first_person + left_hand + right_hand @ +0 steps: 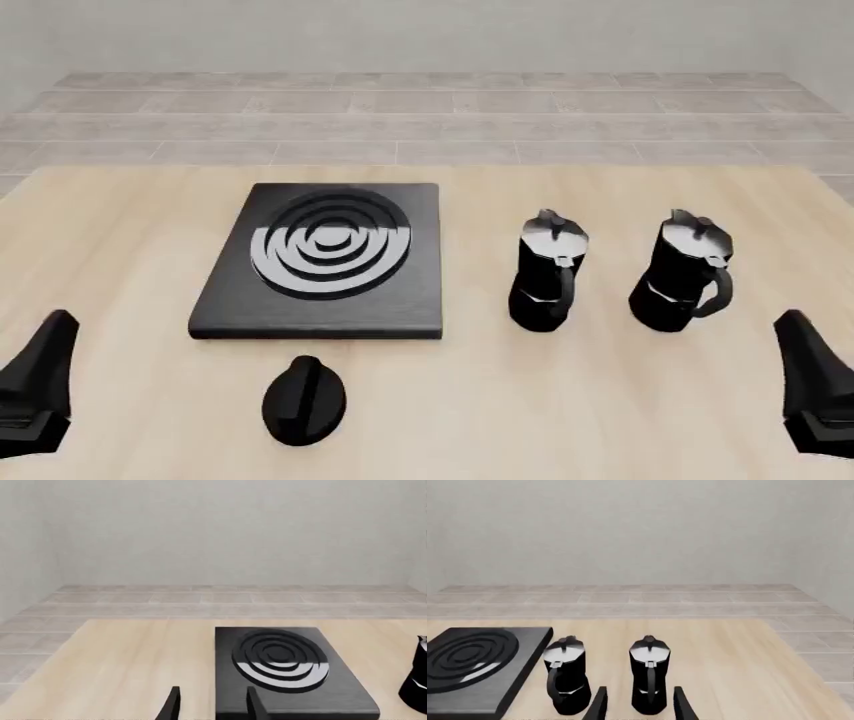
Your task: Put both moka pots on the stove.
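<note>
Left tool (212,705): fingers spread apart, nothing between them; it sits low at the near left corner of the desk (120,250), well apart from the stove (324,262) and nearer than it.
Right tool (639,705): fingers spread apart, nothing held; low at the near right corner, nearer than the pots, with the right pot (683,270) straight beyond its fingers in the right wrist view.
Stove: flat on the desk, left of centre, edges square to the desk's edges; ring burner (331,245) faces up with nothing on it.
Left pot (547,270): upright on the desk just right of the stove, not touching it; long axis vertical, lid and knob on top, curved handle turned toward the near side and slightly right.
Right pot: upright, farther right of the stove, beside the left pot with a clear gap between them; long axis vertical, handle turned the same way, near and slightly right.
Knob (304,399): flat black round knob lying on the desk just nearer than the stove's front edge, its ridge running near to far.
In the way: the left pot stands between the right pot and the stove.
</note>
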`<state>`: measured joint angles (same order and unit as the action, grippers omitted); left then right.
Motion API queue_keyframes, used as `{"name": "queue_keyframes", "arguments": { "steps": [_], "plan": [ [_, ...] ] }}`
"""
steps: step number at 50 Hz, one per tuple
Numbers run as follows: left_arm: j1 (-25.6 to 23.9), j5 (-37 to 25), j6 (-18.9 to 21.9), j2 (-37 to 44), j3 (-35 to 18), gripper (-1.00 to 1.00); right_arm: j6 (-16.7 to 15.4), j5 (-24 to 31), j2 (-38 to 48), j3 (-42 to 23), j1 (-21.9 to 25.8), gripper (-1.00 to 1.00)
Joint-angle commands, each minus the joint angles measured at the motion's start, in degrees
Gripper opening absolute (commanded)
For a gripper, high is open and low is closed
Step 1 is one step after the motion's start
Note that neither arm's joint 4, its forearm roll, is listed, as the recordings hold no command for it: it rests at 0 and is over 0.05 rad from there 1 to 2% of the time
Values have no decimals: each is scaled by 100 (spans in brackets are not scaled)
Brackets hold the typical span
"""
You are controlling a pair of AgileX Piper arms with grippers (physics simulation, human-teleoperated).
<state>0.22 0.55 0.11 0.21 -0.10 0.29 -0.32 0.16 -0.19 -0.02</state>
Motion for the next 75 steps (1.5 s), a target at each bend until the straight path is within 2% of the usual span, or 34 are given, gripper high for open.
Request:
{"name": "queue_keyframes", "arguments": {
  "steps": [1,15,17,18,26,27,29,31,35,36,38,43,44,46,48,50,54,56,60,66,69,73,75],
  "plan": [
    [-44,-31,-51,43,-1,100,-45,27,33,7,7,100],
    [-33,-11,-33,96,0,100,-156,69,58,-37,122,100],
    [-26,-13,-37,93,1,100,-165,-44,320,-72,133,100],
    [-28,-12,-34,95,2,100,-347,-172,532,-67,155,100],
    [-8,-24,-73,84,-6,100,-175,-407,1583,-384,205,100],
    [-4,-25,-90,83,-7,100,-66,-362,1644,-441,274,100],
    [6,-29,-102,72,-5,100,-197,-297,1778,-565,302,100],
    [5,-36,-98,71,-8,100,-110,-230,1921,-686,341,100],
    [9,-34,-103,75,-12,100,-144,-98,2082,-883,429,100],
    [21,-32,-116,71,-9,100,-289,-56,2200,-974,395,100],
    [24,-26,-118,80,-8,100,-233,19,2219,-1047,434,100],
    [31,-24,-127,79,-7,100,-297,378,2364,-1421,492,100],
    [34,-7,-139,98,-4,100,-252,471,2769,-1604,648,100],
    [31,-5,-138,105,-5,100,-197,540,2766,-1685,718,100],
    [29,-10,-139,106,-7,100,-404,695,2739,-1844,706,100],
    [31,-8,-140,105,-5,100,-321,822,2961,-2014,824,100],
    [31,-12,-140,103,-8,100,-392,995,3114,-2201,885,100],
    [40,-19,-146,93,-8,100,-415,1305,3448,-2558,1020,100],
    [48,-9,-154,100,-7,100,-448,1547,3618,-2856,1105,100],
    [43,14,-167,129,2,100,-303,1934,3935,-3338,1228,100],
    [41,20,-177,144,-2,100,-373,2112,4119,-3555,1328,100],
    [41,23,-197,158,-9,100,-314,2320,4435,-3849,1369,100],
    [44,10,-203,146,-10,100,-184,2430,4639,-3993,1441,100]
  ]
}}
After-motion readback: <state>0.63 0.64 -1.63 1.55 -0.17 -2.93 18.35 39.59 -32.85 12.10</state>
